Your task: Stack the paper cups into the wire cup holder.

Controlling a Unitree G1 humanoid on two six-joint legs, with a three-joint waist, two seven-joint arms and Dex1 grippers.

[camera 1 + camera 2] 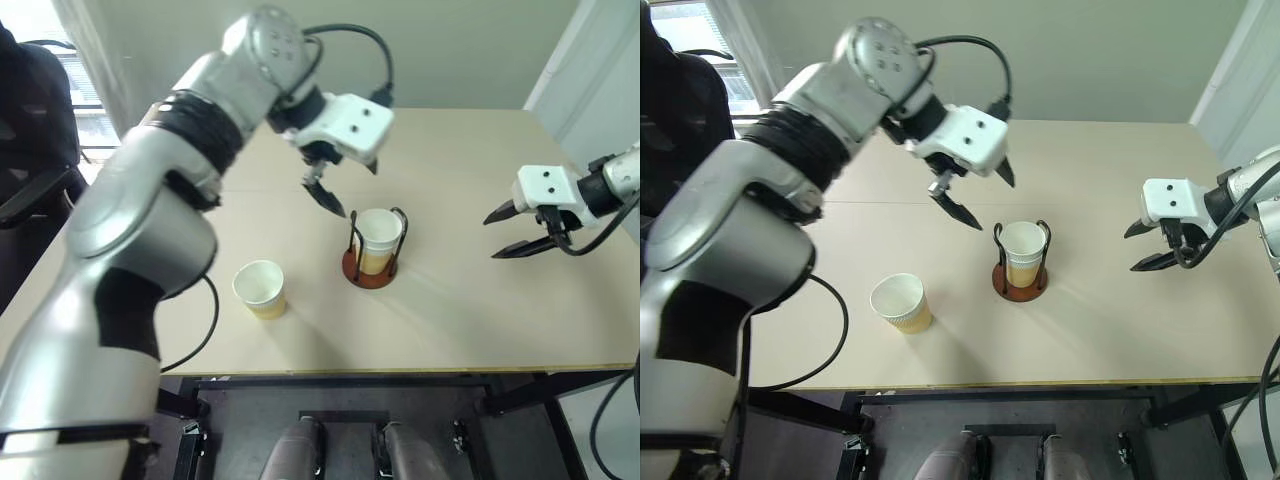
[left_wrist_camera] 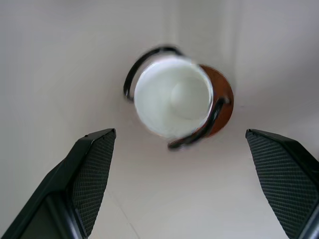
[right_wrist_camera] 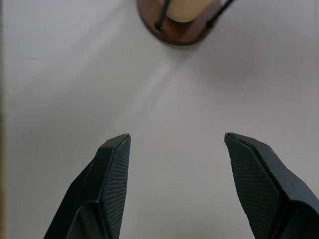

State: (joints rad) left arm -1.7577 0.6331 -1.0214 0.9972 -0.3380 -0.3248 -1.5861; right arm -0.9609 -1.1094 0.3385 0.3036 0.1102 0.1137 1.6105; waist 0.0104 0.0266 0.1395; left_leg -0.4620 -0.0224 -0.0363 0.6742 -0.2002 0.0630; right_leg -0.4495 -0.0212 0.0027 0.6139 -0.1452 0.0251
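A paper cup (image 1: 1021,252) stands upright inside the wire cup holder (image 1: 1020,281). The left gripper (image 1: 980,192) hovers spread above-left of the holder, empty. Another cup (image 1: 901,302) sits left of it; the right gripper (image 1: 1148,246), parted, hangs well right.

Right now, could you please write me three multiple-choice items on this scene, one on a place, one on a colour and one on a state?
1. Where does the loose paper cup stand?
A. On the table to the robot's left of the wire cup holder
B. Inside the holder
C. Between the right gripper's fingers

2. What colour is the holder's base?
A. Blue
B. Reddish-brown
C. White

3. How is the left gripper?
A. Shut on a cup
B. Open and empty above the table
C. Shut flat on the table

Answers:
1 A, the cup stands alone, upright, left of the holder.
2 B, a reddish-brown disc shows under the cup in the holder.
3 B, the left wrist view shows its fingers wide apart with nothing between them.
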